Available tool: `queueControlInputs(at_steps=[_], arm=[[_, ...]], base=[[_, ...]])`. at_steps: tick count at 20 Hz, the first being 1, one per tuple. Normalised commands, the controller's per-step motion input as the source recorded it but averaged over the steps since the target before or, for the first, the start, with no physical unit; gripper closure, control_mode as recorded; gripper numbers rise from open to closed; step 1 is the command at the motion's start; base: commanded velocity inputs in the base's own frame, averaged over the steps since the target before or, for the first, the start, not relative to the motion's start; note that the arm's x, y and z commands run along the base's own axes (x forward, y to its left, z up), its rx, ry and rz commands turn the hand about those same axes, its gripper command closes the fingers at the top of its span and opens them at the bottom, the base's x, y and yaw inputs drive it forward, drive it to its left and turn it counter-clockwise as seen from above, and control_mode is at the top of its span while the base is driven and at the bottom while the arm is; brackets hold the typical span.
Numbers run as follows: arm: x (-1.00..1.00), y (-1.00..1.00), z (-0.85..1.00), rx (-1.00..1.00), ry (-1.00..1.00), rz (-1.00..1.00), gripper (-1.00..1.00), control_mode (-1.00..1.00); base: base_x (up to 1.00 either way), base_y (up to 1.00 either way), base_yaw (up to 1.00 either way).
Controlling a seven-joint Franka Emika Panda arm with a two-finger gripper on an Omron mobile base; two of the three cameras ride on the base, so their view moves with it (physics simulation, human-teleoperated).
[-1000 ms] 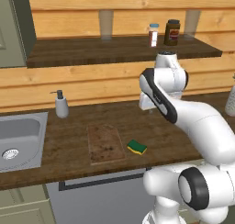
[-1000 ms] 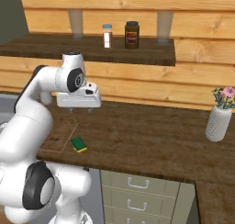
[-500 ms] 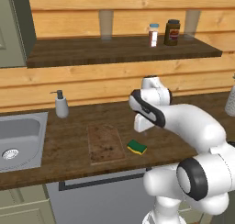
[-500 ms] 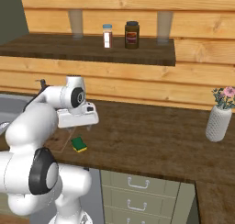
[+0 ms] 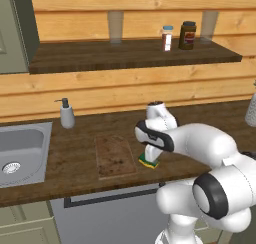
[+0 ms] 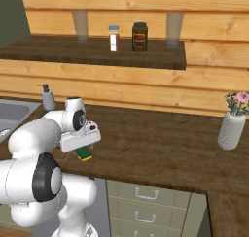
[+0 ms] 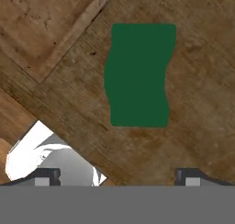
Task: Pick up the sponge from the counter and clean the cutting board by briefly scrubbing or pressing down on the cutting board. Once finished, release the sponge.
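The sponge (image 7: 140,75) lies flat on the dark counter (image 7: 197,108), green top up, just right of the cutting board (image 5: 115,155). My gripper (image 7: 118,177) hangs straight over it, open, with one fingertip (image 7: 46,176) on each side of the sponge's line and nothing between them. In the left base view the hand is low over the sponge (image 5: 149,162), whose yellow and green edge peeks out beneath it. From the right base view the sponge (image 6: 85,154) shows under the gripper (image 6: 82,147). A corner of the cutting board (image 7: 32,21) shows in the hand view.
A steel sink (image 5: 20,153) is set in the counter at the left, with a soap dispenser (image 5: 66,114) behind it. A wall shelf (image 5: 130,55) carries two jars (image 5: 188,35). A white vase (image 6: 231,129) with flowers stands far right.
The arm has swung down from above the counter until the hand hovers right over the sponge. The jaws have stayed about as wide open.
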Motion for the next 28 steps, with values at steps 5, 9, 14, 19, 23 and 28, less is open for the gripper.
queueControlInputs(at_steps=[5,9,14,19,23,28], arm=[[0.01,0.09,-0.32,0.00,0.00,0.10,-1.00,-1.00],[0.17,0.00,-0.28,0.02,0.00,0.00,-1.00,-1.00],[0.26,0.00,-0.25,0.01,-0.03,0.00,-1.00,-1.00],[0.34,0.02,-0.13,0.00,-0.05,0.00,-1.00,-1.00],[0.05,0.00,-0.02,0.00,-0.07,-0.01,-1.00,-1.00],[0.00,0.06,0.00,0.00,-0.07,-0.03,-1.00,-1.00]], base=[[0.00,0.00,0.00],[0.00,0.00,0.00],[0.00,0.00,0.00],[0.00,0.00,0.00],[0.00,0.00,0.00],[0.00,0.00,0.00]])
